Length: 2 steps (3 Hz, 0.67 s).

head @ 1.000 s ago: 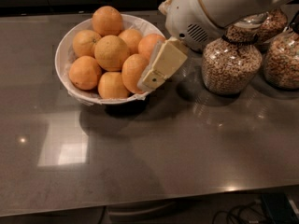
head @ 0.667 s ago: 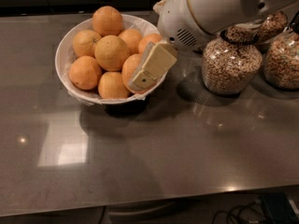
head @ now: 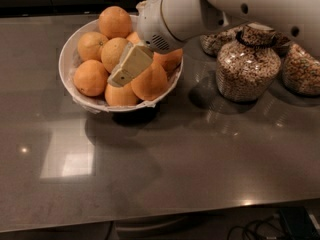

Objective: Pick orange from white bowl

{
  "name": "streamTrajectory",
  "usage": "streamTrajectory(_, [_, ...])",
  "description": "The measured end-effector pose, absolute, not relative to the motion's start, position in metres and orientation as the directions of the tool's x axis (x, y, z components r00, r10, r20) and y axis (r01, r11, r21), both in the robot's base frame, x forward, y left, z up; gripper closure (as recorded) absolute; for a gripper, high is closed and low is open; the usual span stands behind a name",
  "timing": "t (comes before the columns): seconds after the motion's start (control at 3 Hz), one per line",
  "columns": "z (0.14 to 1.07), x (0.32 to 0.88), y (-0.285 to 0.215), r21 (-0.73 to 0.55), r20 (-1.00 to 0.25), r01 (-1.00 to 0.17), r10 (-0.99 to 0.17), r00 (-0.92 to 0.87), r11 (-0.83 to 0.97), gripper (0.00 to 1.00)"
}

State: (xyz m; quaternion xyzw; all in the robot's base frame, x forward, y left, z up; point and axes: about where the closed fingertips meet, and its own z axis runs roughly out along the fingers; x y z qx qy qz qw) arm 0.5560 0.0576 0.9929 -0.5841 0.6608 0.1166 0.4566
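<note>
The white bowl (head: pixel 67 59) stands at the back left of the dark counter and is heaped with several oranges. A paler, yellower orange (head: pixel 114 53) sits in the middle of the heap, between a deeper orange at the top (head: pixel 115 21) and others around it. My gripper (head: pixel 127 66) hangs from the white arm (head: pixel 175 14) and reaches down into the bowl. It lies against the right side of the paler orange, with a deeper orange (head: pixel 150 83) just to its right. The arm hides the back right of the bowl.
Glass jars of cereal stand to the right of the bowl, the nearest one (head: pixel 247 64) about a hand's width from its rim, another (head: pixel 302 69) at the far right edge. The grey counter (head: pixel 160 159) stretches toward the front edge.
My gripper has moved left, from the bowl's right rim in over the heap, and now rests beside the middle orange. The bowl and oranges have not shifted.
</note>
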Motion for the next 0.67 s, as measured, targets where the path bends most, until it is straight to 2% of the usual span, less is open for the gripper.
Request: streamTrajectory(0.67, [0.973,0.596,0.054,-0.430,-0.704,-0.844,-0.705,0.090,0.322,0.00])
